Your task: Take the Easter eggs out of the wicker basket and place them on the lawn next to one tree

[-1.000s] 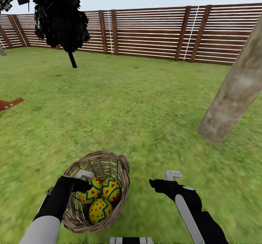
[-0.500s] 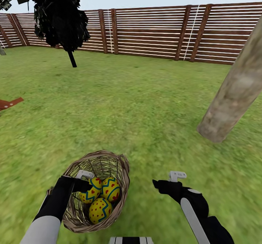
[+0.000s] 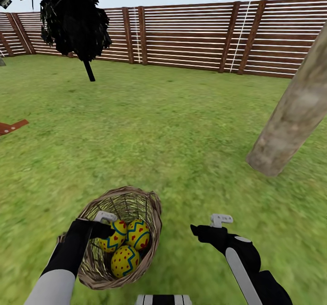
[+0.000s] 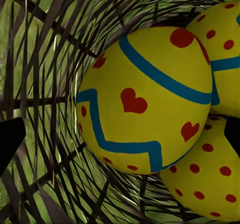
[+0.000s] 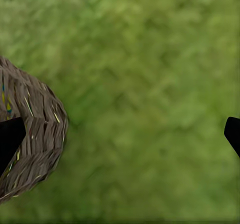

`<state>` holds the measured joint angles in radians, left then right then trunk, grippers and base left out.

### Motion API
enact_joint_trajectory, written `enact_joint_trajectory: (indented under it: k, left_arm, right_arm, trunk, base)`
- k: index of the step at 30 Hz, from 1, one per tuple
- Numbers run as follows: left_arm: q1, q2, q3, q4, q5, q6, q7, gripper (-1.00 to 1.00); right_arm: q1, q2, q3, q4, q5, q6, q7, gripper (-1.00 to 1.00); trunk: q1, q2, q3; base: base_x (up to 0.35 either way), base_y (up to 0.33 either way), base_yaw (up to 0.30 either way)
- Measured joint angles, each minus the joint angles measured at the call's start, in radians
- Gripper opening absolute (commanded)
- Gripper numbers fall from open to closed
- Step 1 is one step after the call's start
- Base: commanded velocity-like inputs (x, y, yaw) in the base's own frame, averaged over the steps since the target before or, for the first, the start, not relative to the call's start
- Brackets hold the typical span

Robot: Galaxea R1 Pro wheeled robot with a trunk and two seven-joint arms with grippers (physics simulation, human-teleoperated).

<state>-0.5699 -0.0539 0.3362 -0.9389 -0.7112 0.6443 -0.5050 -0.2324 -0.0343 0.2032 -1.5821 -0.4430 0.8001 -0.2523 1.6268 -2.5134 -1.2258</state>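
Head cam: the left gripper (image 3: 105, 220) was down inside the tan woven wicker basket (image 3: 152, 212) with three yellow dotted eggs (image 3: 125, 261). Left wrist: jaws spread around the nearest egg (image 4: 145, 101), so closing looked next. Right wrist: the right gripper (image 5: 120, 134) hung open over grass (image 5: 150, 84).

Left arm (image 3: 61, 264): matte black forearm casing, widening into a pale grey-white rounded shell nearer the body. Small light grey bracket at the wrist end, squared, with a cut-out.

Right arm (image 3: 243, 262): black, bulkier, rounded joint housings; 1 long pale grey strip inlaid along the upper face, and a small grey patch at the wrist joint. Light grey hooked bracket with small holes at its tip.

Base edge (image 3: 163, 300): narrow panel, black and white blocks.

Wrist views: 2 black, wedge-shaped fingertips (image 4: 10, 141) each, plain, unmarked (image 5: 9, 136).
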Motion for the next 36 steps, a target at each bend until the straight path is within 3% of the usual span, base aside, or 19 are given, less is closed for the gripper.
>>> enact_joint_trajectory:
  k: [7, 11, 29, 36]
  left_arm:
    - [0.0, 0.0, 0.0, -0.01, -0.001, 0.0, 0.0, 1.0]
    - [0.0, 0.0, 0.0, -0.025, -0.001, 0.001, 0.0, 1.0]
    - [0.001, 0.0, -0.001, -0.049, -0.001, 0.001, 0.0, 1.0]
    - [0.002, 0.0, -0.055, -0.05, 0.0, 0.0, 0.0, 1.0]
  right_arm:
    - [0.0, 0.0, 0.0, -0.001, -0.001, -0.002, 0.0, 1.0]
    - [0.0, 0.0, 0.002, -0.001, -0.003, -0.006, 0.001, 1.0]
    - [0.0, 0.001, 0.009, -0.001, -0.004, -0.005, 0.002, 1.0]
    - [0.001, 0.001, 0.011, 0.0, 0.001, -0.003, 0.002, 1.0]
  trunk:
    - [0.0, 0.0, 0.0]
    - [0.002, -0.001, -0.015]
    - [0.002, -0.001, -0.019]
    - [0.004, -0.002, -0.031]
  base:
    - [0.0, 0.0, 0.0]
    - [0.0, 0.0, 0.0]
    - [0.0, 0.0, 0.0]
    - [0.0, 0.0, 0.0]
